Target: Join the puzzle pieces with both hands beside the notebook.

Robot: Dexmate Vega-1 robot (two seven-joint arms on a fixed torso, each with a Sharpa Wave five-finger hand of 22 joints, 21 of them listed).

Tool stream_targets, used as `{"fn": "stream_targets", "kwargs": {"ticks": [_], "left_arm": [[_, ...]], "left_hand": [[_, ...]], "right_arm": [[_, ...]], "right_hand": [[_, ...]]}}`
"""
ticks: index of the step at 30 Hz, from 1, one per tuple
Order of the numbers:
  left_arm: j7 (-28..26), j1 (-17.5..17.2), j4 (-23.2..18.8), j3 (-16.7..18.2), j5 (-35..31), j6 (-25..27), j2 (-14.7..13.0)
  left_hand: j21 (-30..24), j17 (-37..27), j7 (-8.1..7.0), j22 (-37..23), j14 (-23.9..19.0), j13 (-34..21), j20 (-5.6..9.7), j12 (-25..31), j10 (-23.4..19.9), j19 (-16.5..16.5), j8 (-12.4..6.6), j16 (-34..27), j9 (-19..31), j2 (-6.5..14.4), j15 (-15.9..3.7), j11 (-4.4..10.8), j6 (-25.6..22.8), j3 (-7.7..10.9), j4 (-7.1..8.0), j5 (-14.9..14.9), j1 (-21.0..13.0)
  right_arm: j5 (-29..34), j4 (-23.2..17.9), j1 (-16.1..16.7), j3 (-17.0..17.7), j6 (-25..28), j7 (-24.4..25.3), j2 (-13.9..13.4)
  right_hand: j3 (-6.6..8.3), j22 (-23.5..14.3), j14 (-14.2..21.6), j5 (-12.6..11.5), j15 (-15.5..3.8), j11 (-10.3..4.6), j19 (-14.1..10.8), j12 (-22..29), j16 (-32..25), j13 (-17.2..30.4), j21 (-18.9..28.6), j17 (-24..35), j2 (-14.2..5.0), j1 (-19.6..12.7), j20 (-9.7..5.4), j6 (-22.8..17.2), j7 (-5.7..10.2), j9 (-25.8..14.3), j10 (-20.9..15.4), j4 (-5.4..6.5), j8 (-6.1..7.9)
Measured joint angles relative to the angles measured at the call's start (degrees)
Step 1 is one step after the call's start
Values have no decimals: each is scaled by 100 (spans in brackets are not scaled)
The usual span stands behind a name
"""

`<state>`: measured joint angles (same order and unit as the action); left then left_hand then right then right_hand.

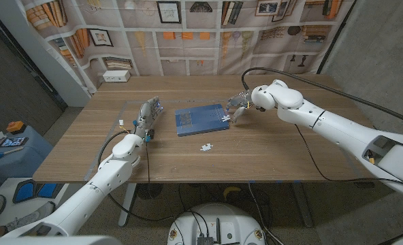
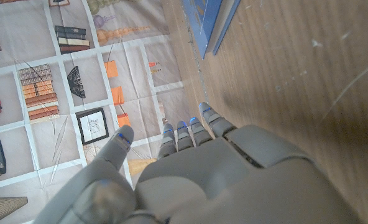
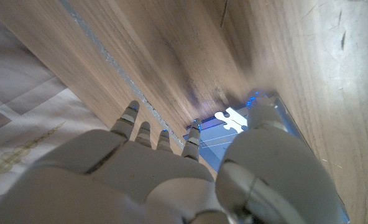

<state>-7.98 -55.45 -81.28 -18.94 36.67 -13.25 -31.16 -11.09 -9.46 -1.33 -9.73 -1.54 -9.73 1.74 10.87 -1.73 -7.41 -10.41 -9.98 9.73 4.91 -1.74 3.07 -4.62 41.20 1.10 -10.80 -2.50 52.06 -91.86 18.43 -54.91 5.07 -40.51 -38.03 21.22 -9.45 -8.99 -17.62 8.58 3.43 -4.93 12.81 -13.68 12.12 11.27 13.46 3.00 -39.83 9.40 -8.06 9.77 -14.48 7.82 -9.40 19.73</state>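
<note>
A blue notebook (image 1: 196,120) lies in the middle of the wooden table (image 1: 283,153). One white puzzle piece (image 1: 226,117) sits on its right edge; in the right wrist view this piece (image 3: 230,119) lies on the blue cover (image 3: 212,148), between the thumb and fingertips of my right hand (image 3: 171,180). The right hand (image 1: 239,102) hovers just over that edge and I see no grip on the piece. A second white puzzle piece (image 1: 206,147) lies on the bare wood in front of the notebook. My left hand (image 1: 147,117) stands left of the notebook (image 2: 202,25), fingers apart, holding nothing.
A small white box (image 1: 116,75) stands at the table's back left edge. A black cable (image 1: 303,146) runs from the right arm over the table's right half. A blue stool (image 1: 11,153) with small items stands off the table's left side.
</note>
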Motion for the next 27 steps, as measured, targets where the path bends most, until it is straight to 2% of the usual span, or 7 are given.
{"fn": "stream_targets", "kwargs": {"ticks": [12,13,15,17,18,20,27], "left_arm": [[24,-18,19,5,30,-7,2],[25,-19,20,5,31,-7,2],[30,-20,23,9,35,-7,2],[34,-21,25,10,37,-7,2],[36,-21,26,10,38,-7,1],[44,-21,28,11,44,-7,-1],[63,-22,40,12,64,-6,-6]], "left_hand": [[0,0,0,0,0,0,0,0,0,0,0,0,0,0,0,0,0,0,0,0,0],[0,0,0,0,0,0,0,0,0,0,0,0,0,0,0,0,0,0,0,0,0],[0,0,0,0,0,0,0,0,0,0,0,0,0,0,0,0,0,0,0,0,0],[0,0,0,0,0,0,0,0,0,0,0,0,0,0,0,0,0,0,0,0,0],[0,0,0,0,0,0,0,0,0,0,0,0,0,0,0,0,0,0,0,0,0],[0,0,0,0,0,0,0,0,0,0,0,0,0,0,0,0,0,19,18,0,0],[0,0,0,0,0,0,-31,0,1,-30,0,0,0,0,0,0,0,44,3,0,0]], "right_arm": [[66,-90,32,-26,109,113,46],[66,-92,35,-26,111,118,48],[63,-100,49,-24,130,144,56],[57,-104,57,-20,143,161,61],[53,-105,65,-17,154,179,65],[45,-107,77,-15,170,213,70],[37,-108,106,-6,208,309,77]], "right_hand": [[31,0,93,0,-93,-36,-111,24,-45,0,0,0,-2,-2,-71,-274,90,12,-160,-32,159],[47,0,93,0,-92,-35,-116,39,-45,0,0,0,-45,-46,-71,-323,100,12,-159,-48,176],[55,0,139,28,-96,-15,-182,40,-45,0,0,-9,15,-106,-60,-392,131,12,-183,-56,211],[71,0,163,33,-120,-45,-227,42,-54,0,0,-16,-14,-137,-104,-501,150,30,-231,-72,257],[73,0,196,62,-153,-66,-247,42,-74,0,0,-16,46,-200,-124,-563,168,38,-251,-73,278],[104,0,248,77,-141,-107,-275,42,-74,0,0,-16,-15,-256,-152,-648,217,39,-292,-70,314],[129,0,306,161,-200,-158,-369,43,-95,-14,0,-16,15,-392,-164,-842,252,66,-405,-81,401]]}}
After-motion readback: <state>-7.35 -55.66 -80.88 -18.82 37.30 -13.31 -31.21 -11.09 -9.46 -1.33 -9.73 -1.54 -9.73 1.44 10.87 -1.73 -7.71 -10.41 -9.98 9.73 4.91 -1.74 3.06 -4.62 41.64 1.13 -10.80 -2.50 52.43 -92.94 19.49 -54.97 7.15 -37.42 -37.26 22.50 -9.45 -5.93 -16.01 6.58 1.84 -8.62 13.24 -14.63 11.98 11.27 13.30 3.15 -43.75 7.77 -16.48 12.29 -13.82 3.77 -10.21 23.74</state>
